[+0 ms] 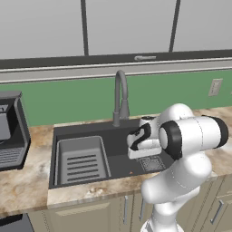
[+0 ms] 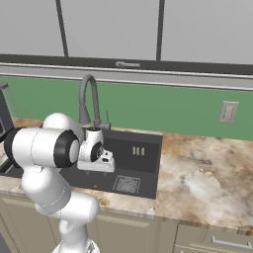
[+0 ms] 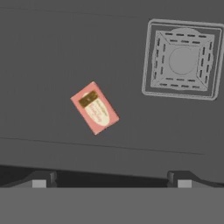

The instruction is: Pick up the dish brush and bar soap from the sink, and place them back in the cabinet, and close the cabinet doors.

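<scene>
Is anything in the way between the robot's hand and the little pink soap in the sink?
Nothing visible is. The open hand looks straight down at the bar soap, lying alone on the bare sink floor, apart from the drain grate.

Light-grey wall cabinets (image 1: pixel 127 25) spanned the top of the frame above a green backsplash (image 1: pixel 68 97). A black coffee machine (image 1: pixel 11 131) stood at the left edge on the marbled beige countertop (image 2: pixel 207 173). A white wall outlet (image 2: pixel 228 112) sat at the right; low beige counter cabinets (image 1: pixel 90 217) lined the bottom.
</scene>
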You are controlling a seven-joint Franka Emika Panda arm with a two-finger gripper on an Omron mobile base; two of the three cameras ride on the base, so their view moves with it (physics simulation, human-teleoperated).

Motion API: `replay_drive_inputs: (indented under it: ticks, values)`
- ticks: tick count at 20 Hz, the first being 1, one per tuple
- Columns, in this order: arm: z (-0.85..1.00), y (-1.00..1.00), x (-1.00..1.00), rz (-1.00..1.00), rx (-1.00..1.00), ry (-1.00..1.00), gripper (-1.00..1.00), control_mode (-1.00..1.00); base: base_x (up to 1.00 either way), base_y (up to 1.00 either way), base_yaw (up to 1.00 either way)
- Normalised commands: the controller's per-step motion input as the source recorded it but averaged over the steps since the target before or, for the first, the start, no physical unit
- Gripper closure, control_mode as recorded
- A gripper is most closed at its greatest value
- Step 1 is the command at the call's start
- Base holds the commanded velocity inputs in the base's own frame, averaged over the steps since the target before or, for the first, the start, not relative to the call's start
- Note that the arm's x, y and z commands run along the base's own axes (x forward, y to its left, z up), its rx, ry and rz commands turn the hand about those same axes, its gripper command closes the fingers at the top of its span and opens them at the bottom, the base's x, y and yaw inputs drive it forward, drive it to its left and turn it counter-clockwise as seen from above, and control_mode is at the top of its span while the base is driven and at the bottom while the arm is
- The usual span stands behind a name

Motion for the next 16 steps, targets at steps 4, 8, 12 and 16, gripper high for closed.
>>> replay_drive_inputs:
  ticks: [4, 8, 12, 16]
  values:
    - [-0.10, 0.03, 0.00, 0.00, 0.00, 0.00, -1.00, -1.00, 0.00, 0.00, 0.00]
    - [-0.15, 0.06, 0.00, 0.00, 0.00, 0.00, -1.00, -1.00, 0.00, 0.00, 0.00]
    - [-0.14, 0.09, 0.03, 0.00, 0.00, 0.00, -1.00, -1.00, 0.00, 0.00, 0.00]
    - [-0.08, 0.01, 0.01, 0.01, 0.00, 0.00, -1.00, -1.00, 0.00, 0.00, 0.00]
